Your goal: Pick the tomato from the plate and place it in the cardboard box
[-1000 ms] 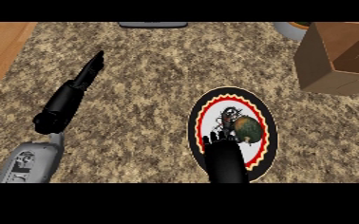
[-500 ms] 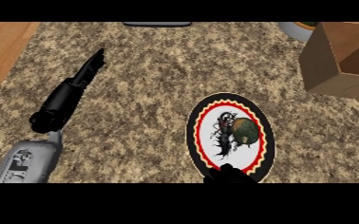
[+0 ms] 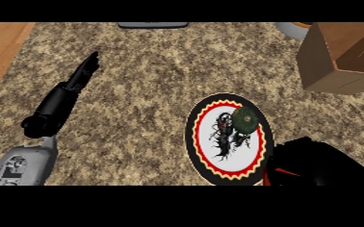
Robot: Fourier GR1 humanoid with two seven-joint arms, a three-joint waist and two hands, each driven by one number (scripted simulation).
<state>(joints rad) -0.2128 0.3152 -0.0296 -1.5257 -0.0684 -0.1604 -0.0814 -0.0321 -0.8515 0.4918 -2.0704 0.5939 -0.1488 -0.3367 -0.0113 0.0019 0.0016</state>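
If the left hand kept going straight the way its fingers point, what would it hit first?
Probably nothing: the left hand points up and slightly right over bare counter, toward the dark grey object at the far edge.

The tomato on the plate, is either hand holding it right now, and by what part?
No. The tomato lies free on the plate. The left hand is open; the right hand is beside the plate.
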